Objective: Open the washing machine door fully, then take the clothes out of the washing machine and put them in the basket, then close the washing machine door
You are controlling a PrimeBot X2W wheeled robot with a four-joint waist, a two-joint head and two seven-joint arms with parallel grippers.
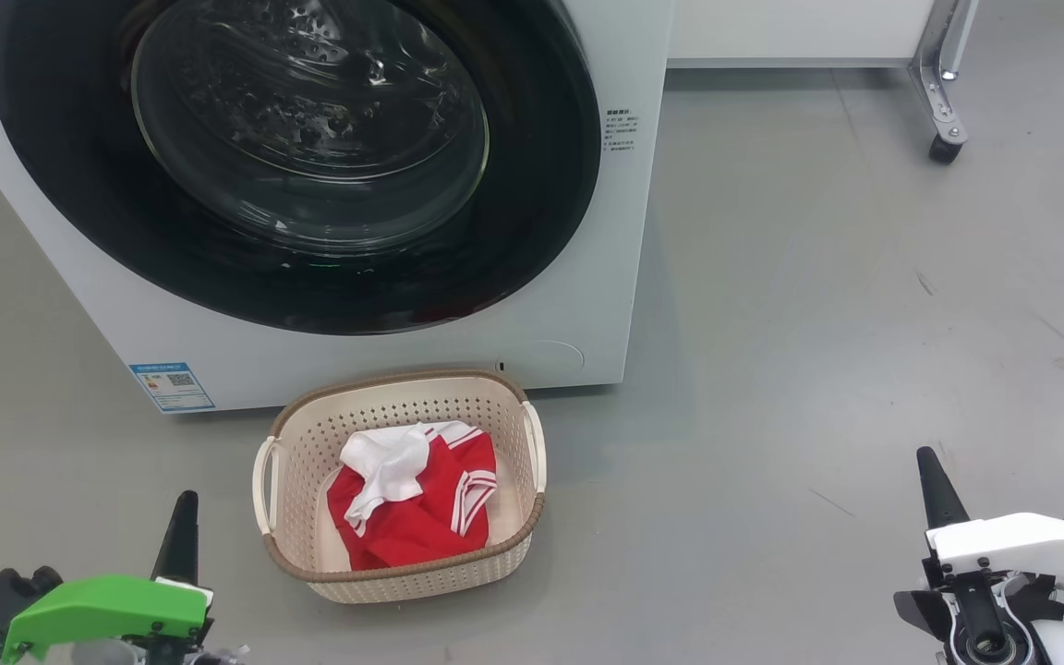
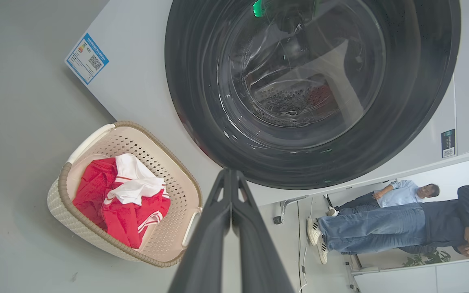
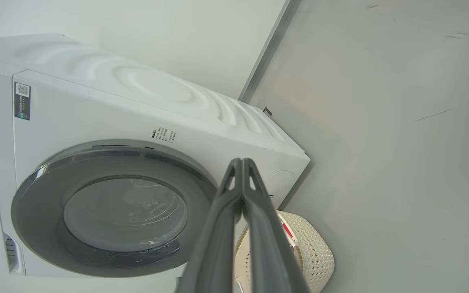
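The washing machine door (image 1: 301, 157) lies shut flat against the white washing machine (image 1: 606, 231); its black rim and glass bowl also fill the left wrist view (image 2: 312, 89) and show in the right wrist view (image 3: 112, 207). The cream basket (image 1: 301, 443) stands on the floor just in front of the machine, holding the red and white clothes (image 1: 417, 499), also seen from the left wrist (image 2: 120, 199). My left gripper (image 1: 183, 517) is low at the left, shut and empty, its tips together (image 2: 231, 173). My right gripper (image 1: 934, 476) is low at the right, shut and empty (image 3: 242, 162).
Grey floor (image 1: 818, 323) spreads to the right of the machine. A wheeled metal leg (image 1: 943, 102) stands at the back right below a white cabinet. In the left wrist view, two people (image 2: 381, 219) are beside the machine. The basket's edge (image 3: 312, 248) peeks past my right fingers.
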